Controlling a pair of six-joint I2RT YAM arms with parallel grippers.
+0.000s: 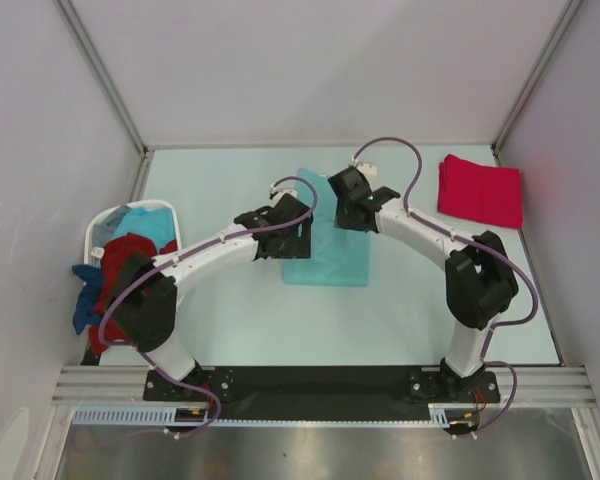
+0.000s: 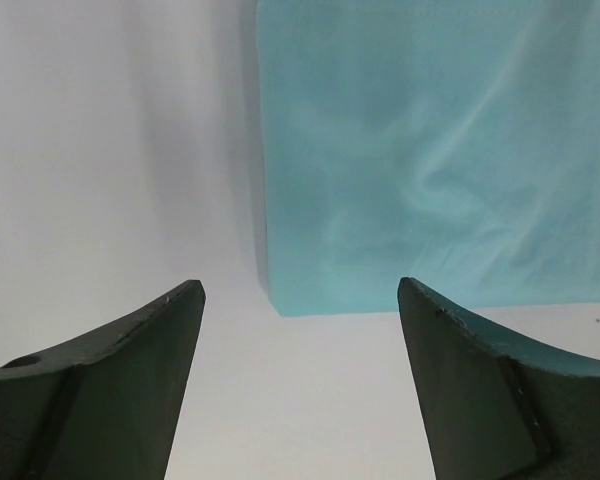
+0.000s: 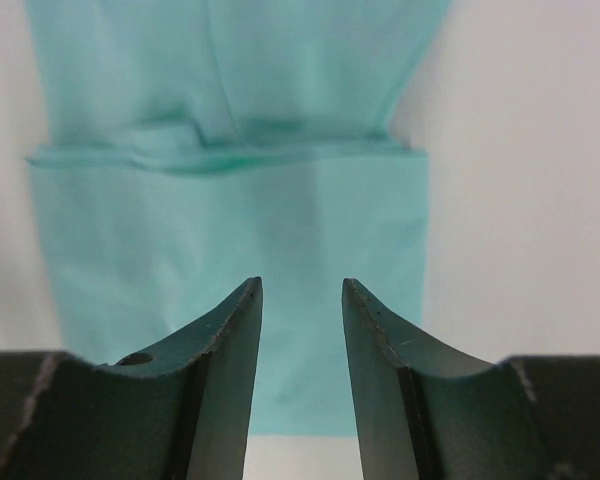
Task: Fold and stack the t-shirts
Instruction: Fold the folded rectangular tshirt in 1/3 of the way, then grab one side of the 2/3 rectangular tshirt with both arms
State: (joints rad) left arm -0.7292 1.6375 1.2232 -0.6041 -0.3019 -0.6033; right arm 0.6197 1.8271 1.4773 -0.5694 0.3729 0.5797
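Laundry basket: one, white [image 1: 130, 205], at the left edge of the table [image 1: 240, 320], beside the left arm's elbow.
Shirts at the basket: four colours, bundled together. The light blue and grey shirts are inside, the dark red shirt [image 1: 125, 255] spills over the near rim, and the blue shirt [image 1: 85, 300] hangs outside. Whether more lie underneath cannot be told.
Left gripper [image 2: 300, 284]: one of two, jaws spread wide and holding nothing. It hangs over the near left corner of the teal cloth.
Teal t-shirt [image 1: 332, 262]: one, lying flat mid-table as a long, narrow, partly folded strip. A cross fold shows in the right wrist view. It lies between the two grippers.
Right gripper [image 3: 301, 281]: the second, jaws partly apart with nothing pinched between them. It is poised over the far half of the teal cloth.
Pinkish-red t-shirt [image 1: 480, 190]: one, folded into a neat rectangle at the far right of the table, well apart from the teal one.
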